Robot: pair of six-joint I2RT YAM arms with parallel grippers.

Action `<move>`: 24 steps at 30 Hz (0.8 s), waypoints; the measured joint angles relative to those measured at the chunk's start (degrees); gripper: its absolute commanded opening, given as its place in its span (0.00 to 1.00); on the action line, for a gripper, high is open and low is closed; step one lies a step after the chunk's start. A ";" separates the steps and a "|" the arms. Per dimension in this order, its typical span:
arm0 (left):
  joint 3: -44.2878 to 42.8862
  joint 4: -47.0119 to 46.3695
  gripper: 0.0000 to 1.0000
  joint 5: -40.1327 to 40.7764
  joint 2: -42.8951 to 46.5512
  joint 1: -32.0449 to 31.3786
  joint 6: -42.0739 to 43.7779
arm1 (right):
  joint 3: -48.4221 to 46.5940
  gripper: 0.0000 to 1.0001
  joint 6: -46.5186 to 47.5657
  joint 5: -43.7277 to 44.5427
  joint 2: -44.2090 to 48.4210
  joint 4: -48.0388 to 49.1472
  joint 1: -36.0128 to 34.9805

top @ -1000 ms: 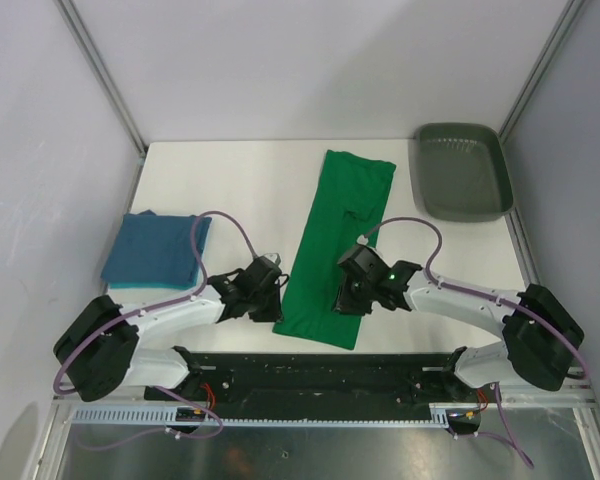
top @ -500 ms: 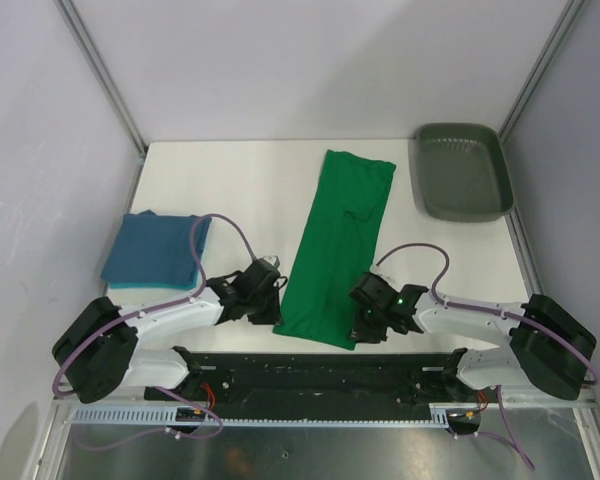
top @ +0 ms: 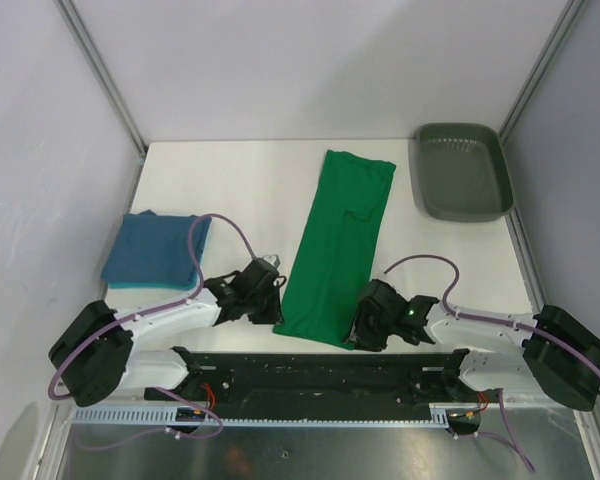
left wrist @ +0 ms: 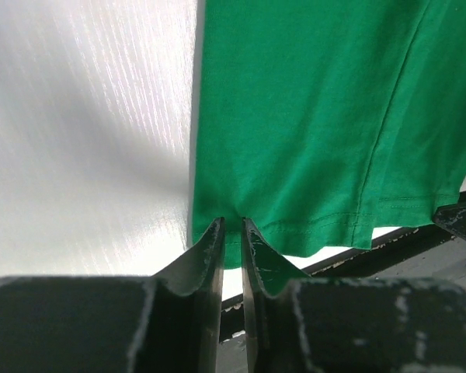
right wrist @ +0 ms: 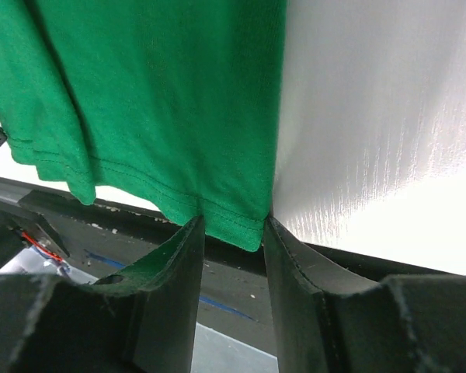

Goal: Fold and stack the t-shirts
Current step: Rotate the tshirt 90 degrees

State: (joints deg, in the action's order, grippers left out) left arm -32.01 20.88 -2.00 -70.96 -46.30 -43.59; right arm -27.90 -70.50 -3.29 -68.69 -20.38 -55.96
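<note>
The emerald green t-shirt [top: 335,250] lies folded into a long strip running from the back of the table to its near edge. The teal blue t-shirt [top: 155,250] sits folded at the left. My left gripper [top: 275,318] is at the strip's near left corner. In the left wrist view the left gripper [left wrist: 231,224] is shut, just above the green hem [left wrist: 295,225]. My right gripper [top: 358,338] is at the near right corner. In the right wrist view the right gripper [right wrist: 231,221] is open, and the green corner [right wrist: 233,217] hangs between its fingers.
A dark grey-green tray [top: 463,175] stands at the back right. The black mounting rail [top: 320,372] runs along the table's near edge just beyond the shirt's hem. Grey walls close in the left and right sides.
My right gripper has slid from over the green strip toward the near edge, ending at the near right corner. The left gripper has barely moved. The shirts lie as before.
</note>
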 measured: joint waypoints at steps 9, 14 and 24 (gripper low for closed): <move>0.00 0.02 0.23 -0.37 1.27 0.00 -0.02 | 4.00 0.19 -4.83 0.33 3.96 1.88 -0.13; 0.00 0.07 0.31 -0.81 2.54 0.00 -0.04 | 4.52 0.10 -5.51 2.01 6.78 -1.27 -0.15; 0.00 0.22 0.35 -3.37 2.10 0.00 0.00 | 4.61 0.09 -4.33 3.87 10.84 -6.95 1.97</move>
State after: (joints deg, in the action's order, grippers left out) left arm -32.01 21.10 -5.37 -68.86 -46.30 -43.59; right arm -23.29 -74.83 0.58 -57.84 -27.33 -54.00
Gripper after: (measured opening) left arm 0.347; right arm 0.063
